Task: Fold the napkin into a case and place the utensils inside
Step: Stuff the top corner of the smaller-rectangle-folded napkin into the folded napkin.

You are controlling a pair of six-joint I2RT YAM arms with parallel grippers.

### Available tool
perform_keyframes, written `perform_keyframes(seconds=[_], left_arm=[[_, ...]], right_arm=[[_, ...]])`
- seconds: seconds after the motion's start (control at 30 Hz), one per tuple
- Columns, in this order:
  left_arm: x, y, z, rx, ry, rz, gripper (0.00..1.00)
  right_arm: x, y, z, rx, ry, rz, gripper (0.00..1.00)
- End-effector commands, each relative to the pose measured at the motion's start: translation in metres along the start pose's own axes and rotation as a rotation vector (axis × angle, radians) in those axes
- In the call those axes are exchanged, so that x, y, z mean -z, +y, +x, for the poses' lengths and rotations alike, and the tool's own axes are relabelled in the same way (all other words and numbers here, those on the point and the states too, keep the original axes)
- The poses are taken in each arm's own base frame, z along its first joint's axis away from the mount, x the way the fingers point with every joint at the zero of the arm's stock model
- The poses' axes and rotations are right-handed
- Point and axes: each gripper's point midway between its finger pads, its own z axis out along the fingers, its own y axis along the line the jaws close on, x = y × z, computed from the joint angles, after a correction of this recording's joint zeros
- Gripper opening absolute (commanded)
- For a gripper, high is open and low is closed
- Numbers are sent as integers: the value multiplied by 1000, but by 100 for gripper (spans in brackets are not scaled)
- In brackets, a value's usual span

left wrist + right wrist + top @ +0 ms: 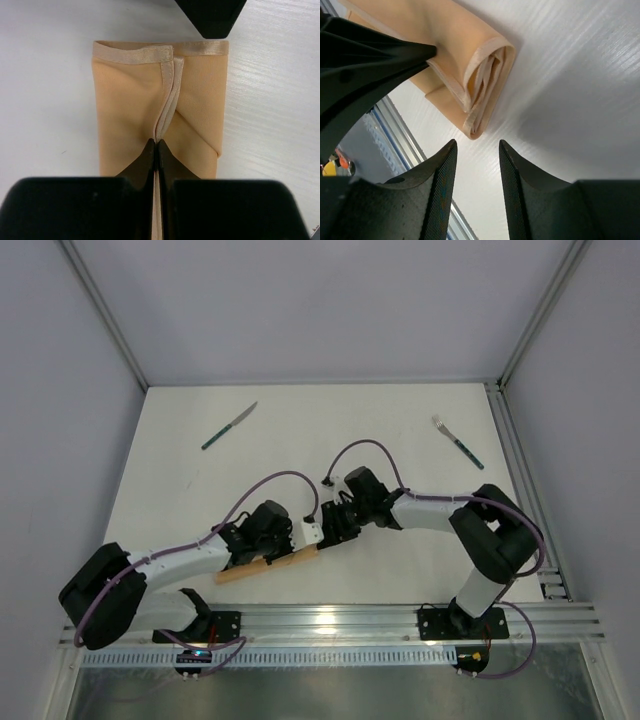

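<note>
The peach-orange napkin [262,568] lies folded into a narrow strip, the case, near the front edge. In the left wrist view the napkin [125,105] shows two flaps meeting along a hemmed seam, and my left gripper [157,143] is shut on that seam. My left gripper [298,548] sits over the strip's right part. My right gripper [328,537] hovers just off the strip's right end, open with nothing between its fingers [442,165]; the layered end of the napkin [482,70] lies just ahead. The knife [229,426] lies far left, the fork [452,438] far right.
White table [300,440] inside grey walls, with an aluminium rail [330,620] along the front edge close to the napkin. The two arms meet at the centre front. A finger of the left gripper [370,60] crosses the right wrist view.
</note>
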Motion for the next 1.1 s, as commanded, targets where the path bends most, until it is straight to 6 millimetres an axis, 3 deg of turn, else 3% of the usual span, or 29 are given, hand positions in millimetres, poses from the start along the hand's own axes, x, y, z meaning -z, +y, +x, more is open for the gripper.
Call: perform_keyframes(seconds=[0.0, 0.2, 0.53, 0.67, 0.73, 0.83, 0.87, 0.93, 1.07], left_arm=[[4, 2, -10, 27, -50, -20, 0], [6, 2, -9, 37, -53, -23, 0], [6, 1, -7, 48, -50, -30, 0], [6, 2, -8, 52, -54, -32, 0], [7, 2, -9, 52, -56, -31, 0], [11, 2, -4, -7, -30, -25, 0], [18, 7, 16, -151, 34, -47, 0], [19, 5, 28, -189, 69, -44, 0], [22, 5, 35, -280, 88, -30, 0]], right_arm=[[-9, 5, -15, -20, -57, -43, 44], [-22, -3, -6, -60, -33, -65, 42], [-34, -6, 12, -121, 3, -110, 32], [-36, -5, 11, -123, 2, -121, 21], [-36, -6, 13, -131, 4, -125, 7], [-33, -12, 8, -165, -18, -131, 4], [-29, -22, 5, -194, -37, -117, 4], [-29, -23, 3, -177, -39, -112, 4], [-29, -24, 5, -162, -30, -108, 4]])
